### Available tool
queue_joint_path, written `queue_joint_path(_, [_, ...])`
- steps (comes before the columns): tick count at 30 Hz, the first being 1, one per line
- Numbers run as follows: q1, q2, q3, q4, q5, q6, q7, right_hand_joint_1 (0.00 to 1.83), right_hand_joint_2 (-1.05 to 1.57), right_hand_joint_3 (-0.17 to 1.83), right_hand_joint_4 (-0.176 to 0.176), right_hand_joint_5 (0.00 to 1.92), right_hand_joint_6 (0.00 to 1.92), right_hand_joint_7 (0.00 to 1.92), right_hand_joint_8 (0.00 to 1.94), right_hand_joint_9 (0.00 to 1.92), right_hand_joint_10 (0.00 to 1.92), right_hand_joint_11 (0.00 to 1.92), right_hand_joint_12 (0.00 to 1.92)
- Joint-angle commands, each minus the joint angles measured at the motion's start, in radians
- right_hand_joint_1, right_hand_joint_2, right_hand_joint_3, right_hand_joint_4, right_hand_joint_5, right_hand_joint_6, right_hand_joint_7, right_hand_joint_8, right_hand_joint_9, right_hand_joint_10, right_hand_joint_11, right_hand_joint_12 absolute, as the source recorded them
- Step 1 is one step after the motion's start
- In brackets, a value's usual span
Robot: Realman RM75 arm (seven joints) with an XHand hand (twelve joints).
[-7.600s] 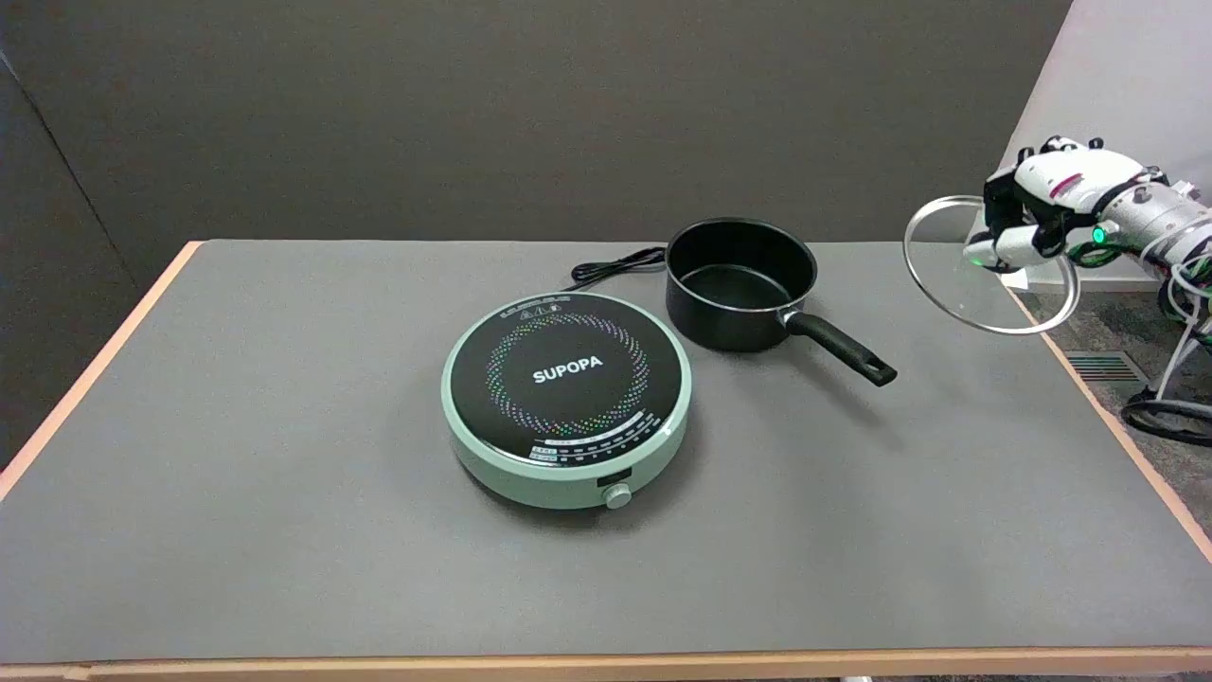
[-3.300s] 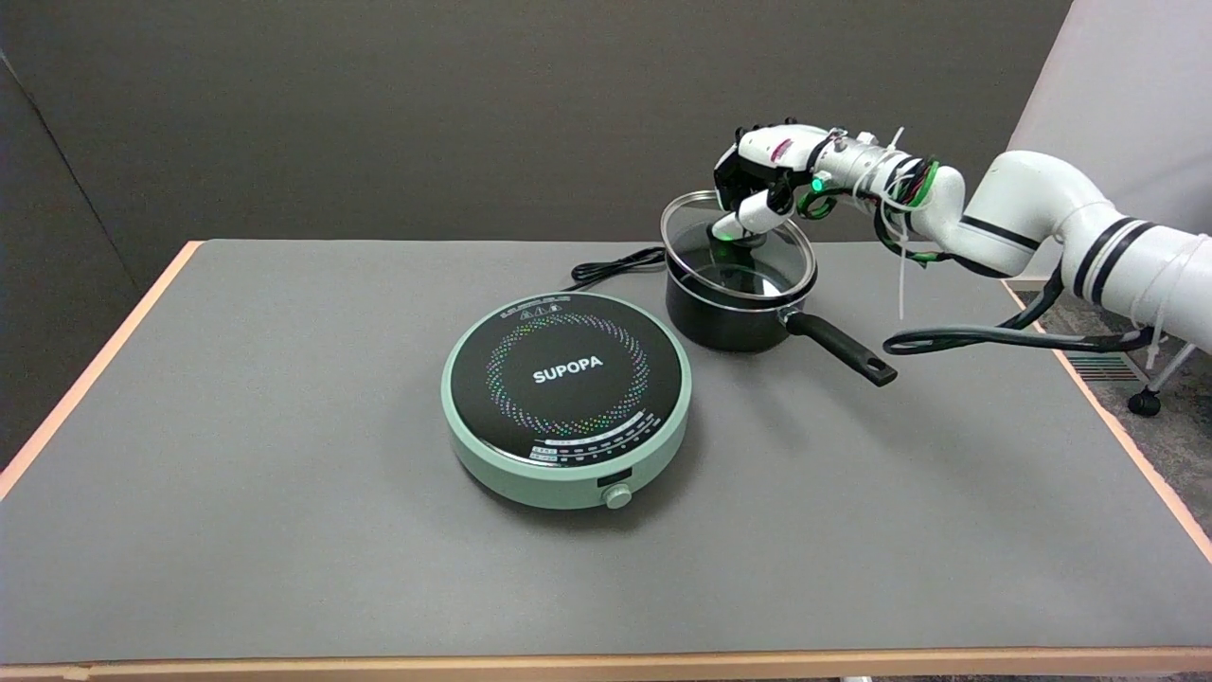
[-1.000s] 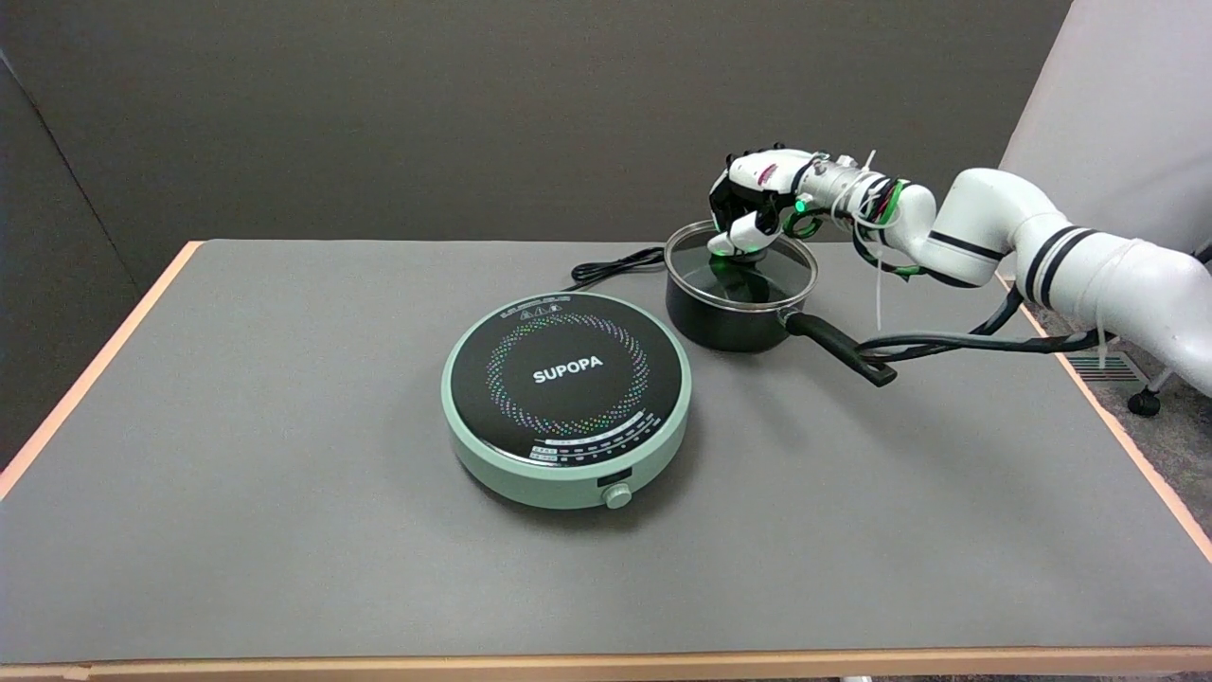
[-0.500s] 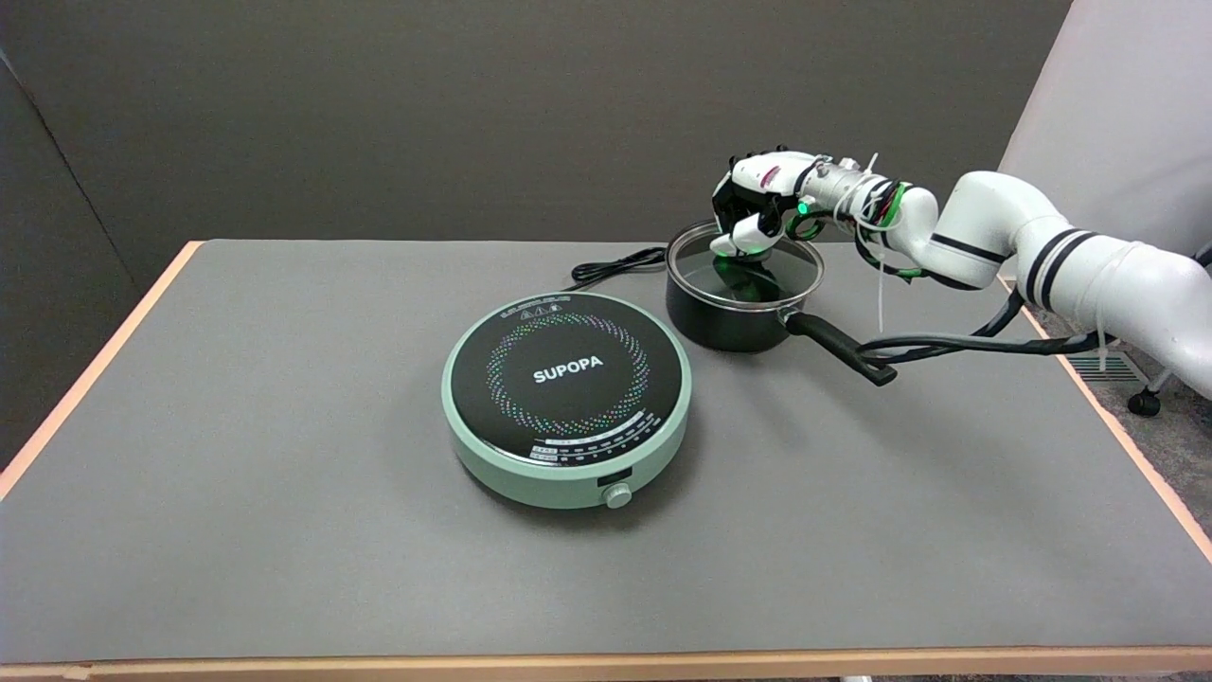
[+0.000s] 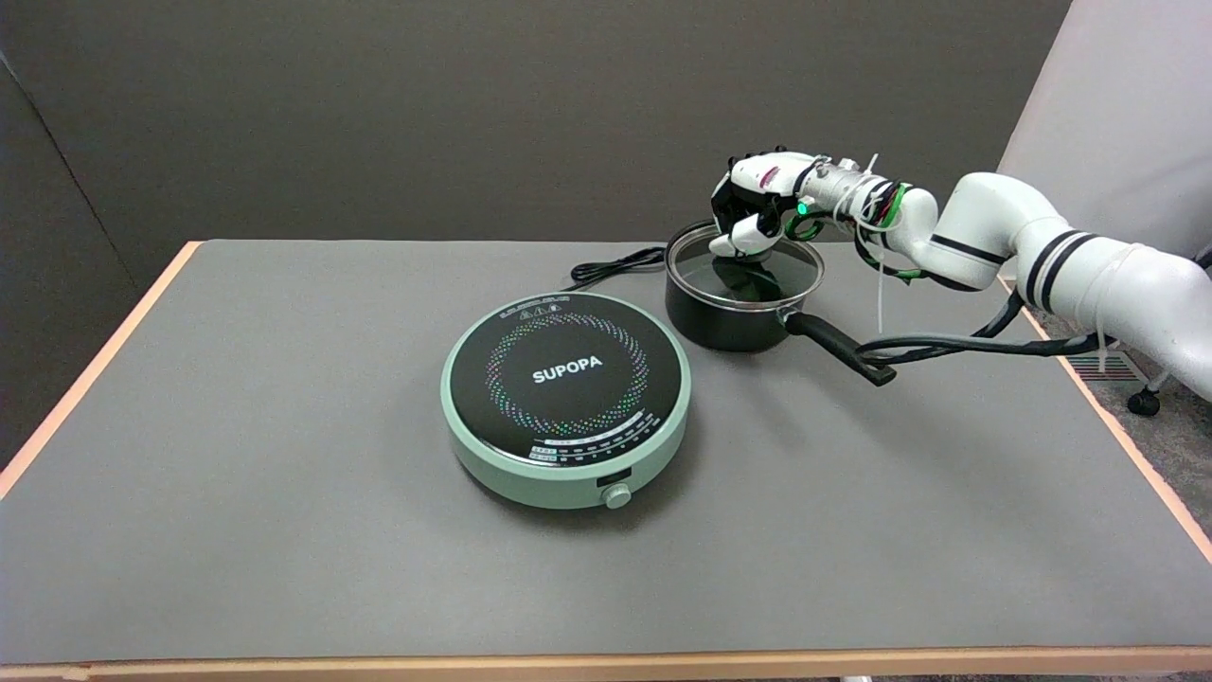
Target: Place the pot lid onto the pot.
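A black pot (image 5: pixel 717 327) with a long black handle (image 5: pixel 839 349) stands on the grey table behind and to the right of the cooker. The glass pot lid (image 5: pixel 769 281) with a metal rim lies over the pot's mouth, roughly level and a little offset to the right. My right hand (image 5: pixel 753 204) reaches in from the right and sits over the middle of the lid. Its fingers are curled down around the lid's knob, which they hide.
A mint-green round induction cooker (image 5: pixel 566 398) marked SUPOPA stands mid-table, its black cord (image 5: pixel 615 268) running back past the pot. A dark cable (image 5: pixel 947 345) from my arm hangs low over the pot handle's end. The table's right edge (image 5: pixel 1117 426) lies close by.
Over the last seconds the hand carried the lid in from the right and lowered it onto the pot. In the last half second almost nothing moved; the green glow under the hand has faded.
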Motion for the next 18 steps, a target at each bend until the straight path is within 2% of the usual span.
queue_joint_path(1, [-0.024, -0.001, 0.062, -0.018, 0.002, -0.023, -0.001, 1.19, 1.08, 0.22, -0.025, 0.74, 1.33, 0.96, 1.13, 0.9, 1.71, 0.34, 1.92])
queue_joint_path(18, [-0.051, 0.001, 0.094, -0.009, 0.002, -0.026, -0.007, 1.19, 1.08, 0.22, -0.029, 0.74, 1.33, 0.96, 1.13, 0.9, 1.72, 0.33, 1.92])
